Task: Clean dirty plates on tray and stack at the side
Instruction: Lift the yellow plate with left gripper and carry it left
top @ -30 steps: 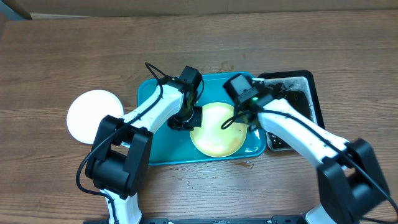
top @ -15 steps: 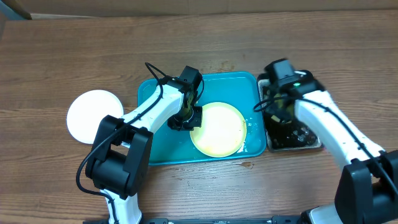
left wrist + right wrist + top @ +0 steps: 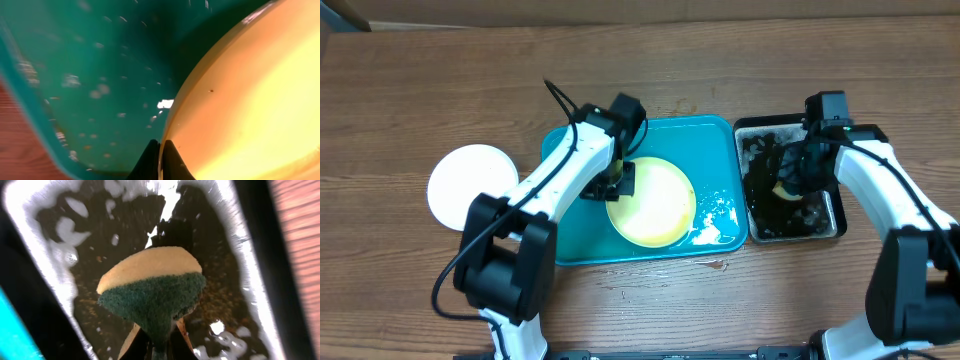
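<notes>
A pale yellow-green plate [image 3: 652, 201] lies in the turquoise tray [image 3: 710, 140], about at its middle. My left gripper [image 3: 617, 183] is shut on the plate's left rim; in the left wrist view the fingers [image 3: 161, 159] pinch the rim of the plate [image 3: 250, 100] over the wet tray floor [image 3: 100, 75]. A white plate [image 3: 470, 184] sits on the table left of the tray. My right gripper [image 3: 788, 186] is over the black tray [image 3: 820, 128], shut on a yellow-and-green sponge [image 3: 152, 287] held above dirty, foamy water.
Foam and water patches lie in the turquoise tray's lower right corner [image 3: 718, 222]. The black tray stands directly against the turquoise tray's right side. Wooden table surrounds both.
My right gripper moved with the sponge from the yellow-green plate right into the black tray. My left gripper dragged the plate leftward, uncovering foam at the tray's right.
</notes>
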`<action>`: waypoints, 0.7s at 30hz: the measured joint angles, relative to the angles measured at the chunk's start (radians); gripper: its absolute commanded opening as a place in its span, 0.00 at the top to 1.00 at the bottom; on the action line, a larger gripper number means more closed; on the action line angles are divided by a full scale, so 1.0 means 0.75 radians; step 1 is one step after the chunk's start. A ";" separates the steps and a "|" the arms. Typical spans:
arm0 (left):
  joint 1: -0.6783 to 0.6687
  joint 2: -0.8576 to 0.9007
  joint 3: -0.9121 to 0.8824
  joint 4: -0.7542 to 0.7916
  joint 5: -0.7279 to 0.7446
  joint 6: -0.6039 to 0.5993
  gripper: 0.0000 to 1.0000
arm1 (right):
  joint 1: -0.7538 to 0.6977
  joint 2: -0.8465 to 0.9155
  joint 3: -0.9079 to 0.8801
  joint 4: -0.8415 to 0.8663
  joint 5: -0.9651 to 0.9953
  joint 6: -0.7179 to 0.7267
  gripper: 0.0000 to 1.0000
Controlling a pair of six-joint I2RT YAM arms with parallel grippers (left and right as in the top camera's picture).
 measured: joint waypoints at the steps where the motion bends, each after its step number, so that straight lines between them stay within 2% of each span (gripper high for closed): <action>1: 0.000 -0.016 0.027 -0.028 -0.025 -0.002 0.96 | 0.000 0.021 -0.009 0.010 -0.010 -0.005 0.96; 10: 0.000 -0.054 0.210 -0.298 -0.224 -0.008 0.96 | 0.001 0.157 -0.030 0.071 -0.050 -0.021 0.95; 21: 0.000 -0.054 0.235 -0.407 -0.367 0.007 0.96 | -0.009 0.172 -0.020 0.069 -0.096 -0.032 0.96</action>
